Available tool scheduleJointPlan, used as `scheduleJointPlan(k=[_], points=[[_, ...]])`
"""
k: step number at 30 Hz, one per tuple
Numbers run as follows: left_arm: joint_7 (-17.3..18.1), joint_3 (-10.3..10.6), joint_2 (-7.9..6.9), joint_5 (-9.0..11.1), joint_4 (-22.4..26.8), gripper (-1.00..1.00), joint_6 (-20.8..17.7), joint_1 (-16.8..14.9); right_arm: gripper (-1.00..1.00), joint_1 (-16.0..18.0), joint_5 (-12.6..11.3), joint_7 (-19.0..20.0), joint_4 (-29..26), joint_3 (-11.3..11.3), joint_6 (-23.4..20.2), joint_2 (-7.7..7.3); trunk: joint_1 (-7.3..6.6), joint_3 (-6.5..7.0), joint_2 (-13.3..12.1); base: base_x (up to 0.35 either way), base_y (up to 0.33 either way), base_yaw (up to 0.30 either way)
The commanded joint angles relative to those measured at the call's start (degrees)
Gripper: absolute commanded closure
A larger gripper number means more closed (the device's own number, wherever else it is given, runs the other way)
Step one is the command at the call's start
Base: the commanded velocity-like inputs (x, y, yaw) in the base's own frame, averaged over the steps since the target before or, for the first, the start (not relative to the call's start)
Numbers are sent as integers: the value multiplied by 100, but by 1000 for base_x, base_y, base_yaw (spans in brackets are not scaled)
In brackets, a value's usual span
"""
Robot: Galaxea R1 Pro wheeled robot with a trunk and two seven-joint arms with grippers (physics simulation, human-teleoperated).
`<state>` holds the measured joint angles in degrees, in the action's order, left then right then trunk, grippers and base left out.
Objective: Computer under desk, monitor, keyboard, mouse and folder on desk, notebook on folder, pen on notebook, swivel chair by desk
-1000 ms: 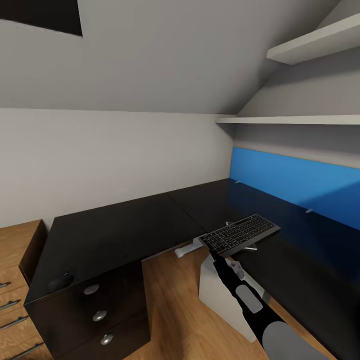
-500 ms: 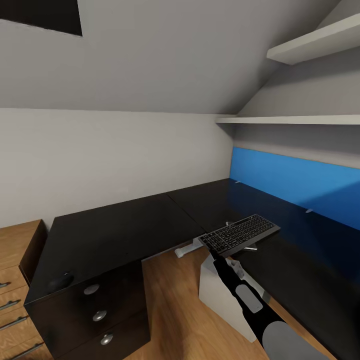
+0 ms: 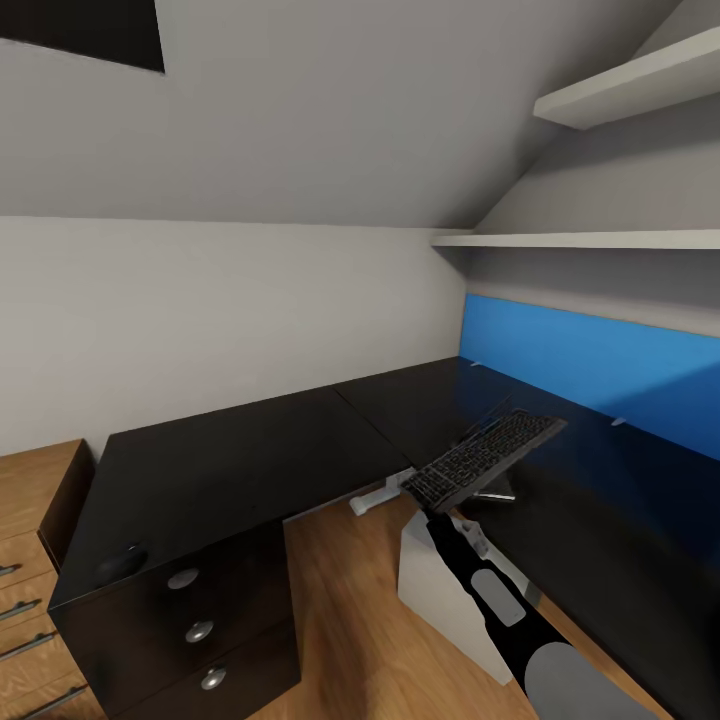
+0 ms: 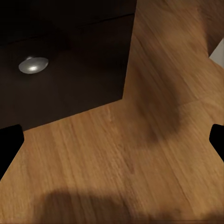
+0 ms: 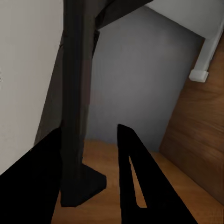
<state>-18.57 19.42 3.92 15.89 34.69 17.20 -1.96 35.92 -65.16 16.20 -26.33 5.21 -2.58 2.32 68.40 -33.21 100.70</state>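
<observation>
Over the tabletop [image 3: 230, 460], we log our right end effector [image 3: 432, 503] clamped on the tilted keyboard [image 3: 485, 460], unplaced; the left end effector [image 4: 112, 140], spread apart, idle; mouse [image 3: 120, 562] already on the tabletop.

Two black fingers [image 5: 130, 186] of the right gripper [image 5: 86, 179] poke up from 6 o'clock. Between them, toward 7 o'clock, stands the thin dark edge of the keyboard [image 5: 77, 93], pinched tight and running up to 12 o'clock. A grey wall [image 5: 144, 79] sits behind. Brown wooden floor [image 5: 196, 140] shows at 4 o'clock.
</observation>
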Motion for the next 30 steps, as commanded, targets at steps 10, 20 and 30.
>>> scheduleJointPlan(k=[10, 20, 30], points=[[-50, 53, -5, 50, -6, -100, 37, -6, 100, 3, -67, -3, 5, 1, -15, -3, -1, -6, 3, 0, 0, 0], [-57, 55, -3, 52, -6, -100, 46, -6, 100, 3, -67, 1, 5, 6, -15, -3, -176, 138, -318, 0, 0, 0], [-66, 53, 10, 47, -6, -100, 46, -6, 100, 3, -60, 187, -29, 70, -40, 4, -396, 317, -719, 0, 0, 0]])
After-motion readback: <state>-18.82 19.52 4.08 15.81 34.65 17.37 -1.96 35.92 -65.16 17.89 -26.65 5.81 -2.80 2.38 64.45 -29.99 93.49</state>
